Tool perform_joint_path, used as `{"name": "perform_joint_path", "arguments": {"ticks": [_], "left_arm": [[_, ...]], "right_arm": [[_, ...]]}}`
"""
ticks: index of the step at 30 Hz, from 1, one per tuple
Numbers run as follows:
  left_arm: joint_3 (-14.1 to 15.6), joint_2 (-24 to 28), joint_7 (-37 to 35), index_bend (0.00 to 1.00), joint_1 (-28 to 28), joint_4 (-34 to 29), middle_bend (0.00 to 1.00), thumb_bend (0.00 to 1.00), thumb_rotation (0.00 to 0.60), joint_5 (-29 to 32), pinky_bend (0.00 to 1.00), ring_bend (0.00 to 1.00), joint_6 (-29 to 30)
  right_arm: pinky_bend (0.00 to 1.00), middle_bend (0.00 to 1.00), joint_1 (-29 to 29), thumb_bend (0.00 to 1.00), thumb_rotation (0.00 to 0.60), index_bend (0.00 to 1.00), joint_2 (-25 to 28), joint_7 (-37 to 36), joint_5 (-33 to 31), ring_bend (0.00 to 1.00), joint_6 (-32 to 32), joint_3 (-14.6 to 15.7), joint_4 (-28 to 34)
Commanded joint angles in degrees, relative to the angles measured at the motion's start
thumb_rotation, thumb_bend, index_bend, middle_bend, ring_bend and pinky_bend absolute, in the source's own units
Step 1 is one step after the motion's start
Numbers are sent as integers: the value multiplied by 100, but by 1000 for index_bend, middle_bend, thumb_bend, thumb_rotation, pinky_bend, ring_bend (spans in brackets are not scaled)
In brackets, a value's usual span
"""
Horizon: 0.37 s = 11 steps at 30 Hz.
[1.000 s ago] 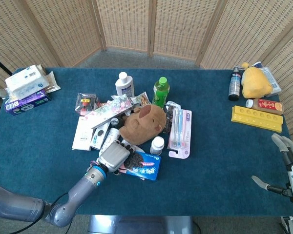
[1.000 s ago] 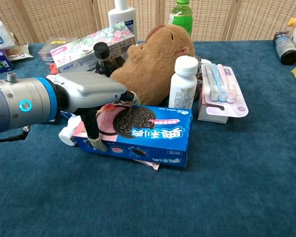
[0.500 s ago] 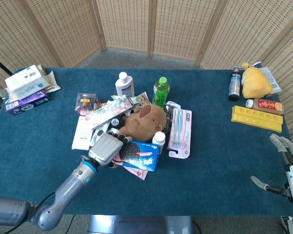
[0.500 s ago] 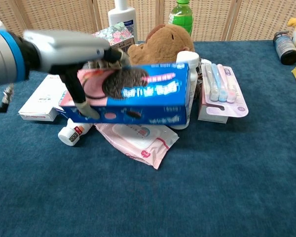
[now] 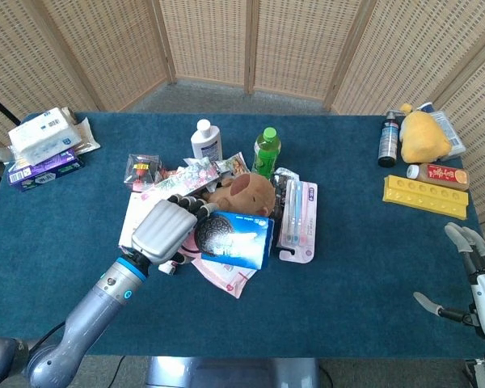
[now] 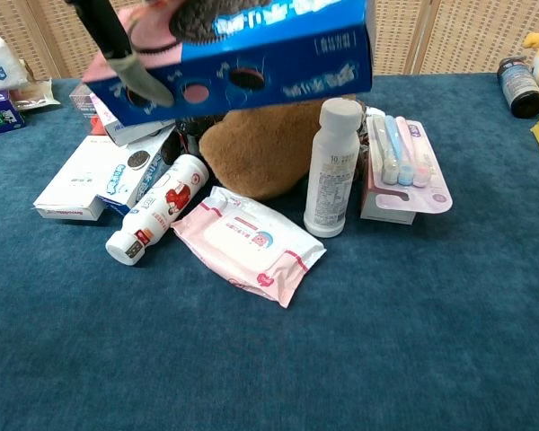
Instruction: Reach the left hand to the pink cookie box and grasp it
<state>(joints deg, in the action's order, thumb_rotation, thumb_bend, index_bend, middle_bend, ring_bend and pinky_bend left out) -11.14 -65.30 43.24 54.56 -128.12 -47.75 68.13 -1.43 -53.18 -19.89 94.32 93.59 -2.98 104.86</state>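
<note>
The cookie box (image 5: 236,239) is blue with a pink end and a dark cookie printed on it. My left hand (image 5: 165,229) grips its pink end and holds it lifted above the pile. In the chest view the box (image 6: 251,49) hangs at the top of the frame over the brown plush (image 6: 260,153), with dark fingers (image 6: 117,45) wrapped over its left end. My right hand (image 5: 474,276) stays at the table's front right corner, fingers apart and holding nothing.
Under the box lie a pink wipes pack (image 6: 251,244), a white pill bottle (image 6: 331,169), a small red-labelled bottle (image 6: 154,208) and a white carton (image 6: 85,180). A toothbrush pack (image 5: 297,214) lies to the right. A yellow tray (image 5: 424,196) sits far right.
My left hand has lifted the cookie box off the table and up over the pile. The wipes pack and small bottle beneath it are now uncovered. The right hand has barely moved.
</note>
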Motion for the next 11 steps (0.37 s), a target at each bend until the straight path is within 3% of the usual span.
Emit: {"name": "perform_joint_path", "arguments": {"ticks": [1, 11], "left_arm": [[-101, 149, 20, 638, 40, -119, 718, 0, 600, 60, 878, 914, 64], [-252, 592, 9, 638, 61, -328, 690, 0, 600, 109, 878, 913, 182]], "right_arm": [[0, 0, -2, 0, 600, 0, 1, -7, -8, 0, -5, -3, -3], [0, 0, 1, 0, 600, 0, 4, -8, 4, 0, 3, -4, 4]]}}
